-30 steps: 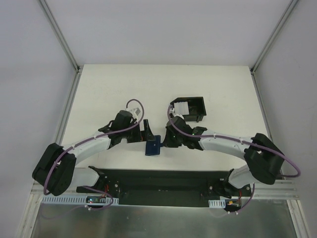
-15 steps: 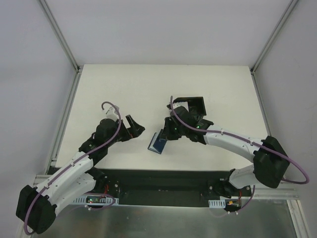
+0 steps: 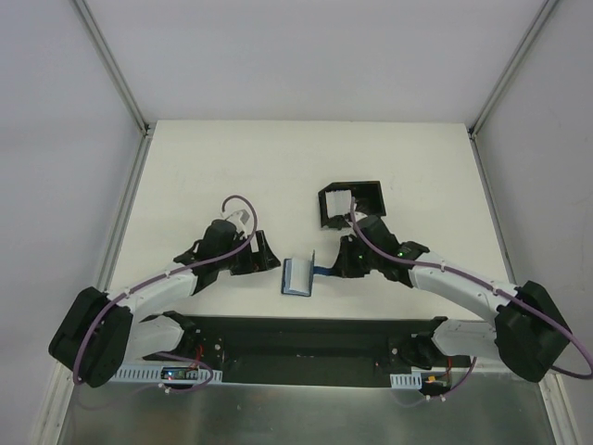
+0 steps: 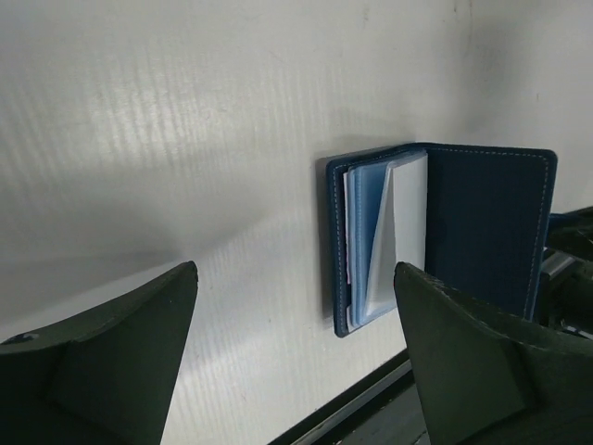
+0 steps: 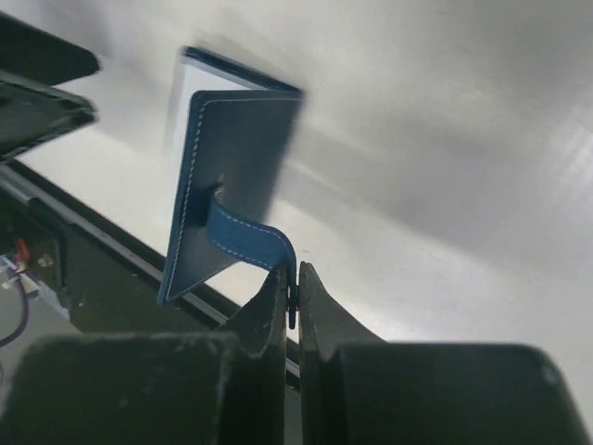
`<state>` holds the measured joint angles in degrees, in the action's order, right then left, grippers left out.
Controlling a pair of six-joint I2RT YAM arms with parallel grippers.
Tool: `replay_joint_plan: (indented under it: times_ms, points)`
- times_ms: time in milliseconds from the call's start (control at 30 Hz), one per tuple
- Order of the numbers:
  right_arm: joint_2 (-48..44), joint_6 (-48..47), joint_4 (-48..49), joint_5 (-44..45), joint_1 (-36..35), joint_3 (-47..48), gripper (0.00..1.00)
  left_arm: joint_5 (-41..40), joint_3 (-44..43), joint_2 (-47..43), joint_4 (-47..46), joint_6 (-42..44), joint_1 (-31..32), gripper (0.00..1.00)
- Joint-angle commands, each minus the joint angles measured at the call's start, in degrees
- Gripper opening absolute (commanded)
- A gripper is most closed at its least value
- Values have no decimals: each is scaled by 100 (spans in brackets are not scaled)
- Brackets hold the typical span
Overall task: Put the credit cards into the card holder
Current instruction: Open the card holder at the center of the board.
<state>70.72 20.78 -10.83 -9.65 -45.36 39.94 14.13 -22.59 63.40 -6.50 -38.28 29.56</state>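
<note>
White ribbed table [image 3: 213, 167] lies under everything. The right gripper [image 5: 290, 289] is pinched tight on the stitched blue strap [image 5: 243, 236] of the card holder [image 3: 298, 276], whose cover is lifted off the table; the right wrist view shows that pinch. The left gripper [image 4: 296, 267] is spread wide and holds nothing, at the holder's 9 o'clock. The left wrist view shows the smooth pale-blue inner slots [image 4: 363, 241] and a white leaf [image 4: 406, 218]. A black box [image 3: 366, 199] sits at the right gripper's 12 o'clock.
</note>
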Motion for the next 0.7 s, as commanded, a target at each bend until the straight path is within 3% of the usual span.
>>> replay_joint_plan:
  times_ms: [0,333,467,667]
  points:
    - [-374,-127,81,-344,448,-627,1,660,-123,304,-852,93,6,85]
    - [-331,-197,178,-450,748,-830,1,1109,-53,630,-1695,-126,340,78]
    - [-392,-197,160,-520,757,-725,1,1232,-149,499,-1995,-215,410,79]
    - [-655,-47,335,-801,748,-558,1,1014,-658,735,-1531,39,884,80]
